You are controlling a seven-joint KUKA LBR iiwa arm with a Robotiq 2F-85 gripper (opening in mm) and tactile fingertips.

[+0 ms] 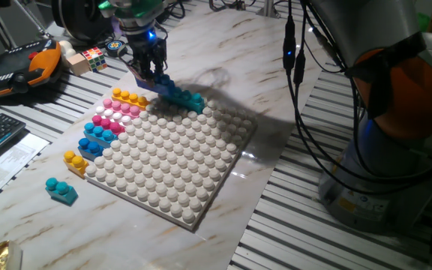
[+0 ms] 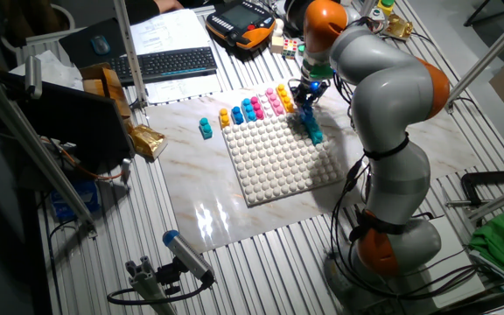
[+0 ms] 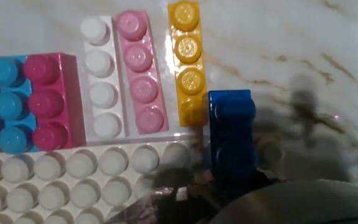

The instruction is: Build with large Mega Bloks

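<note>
A blue brick (image 3: 231, 134) is held by the fingers (image 1: 153, 73) at the baseplate's (image 1: 172, 161) far corner, beside the yellow brick (image 3: 188, 62). If lowered off the studs, it could jam or nudge the yellow one.

We note the arm (image 2: 392, 96): bulky rounded silver-grey links with orange joint bands. Black cables (image 1: 300, 82) run along it, one carrying a blue light. The dark gripper (image 1: 150, 66) shows a blue glow above.
</note>
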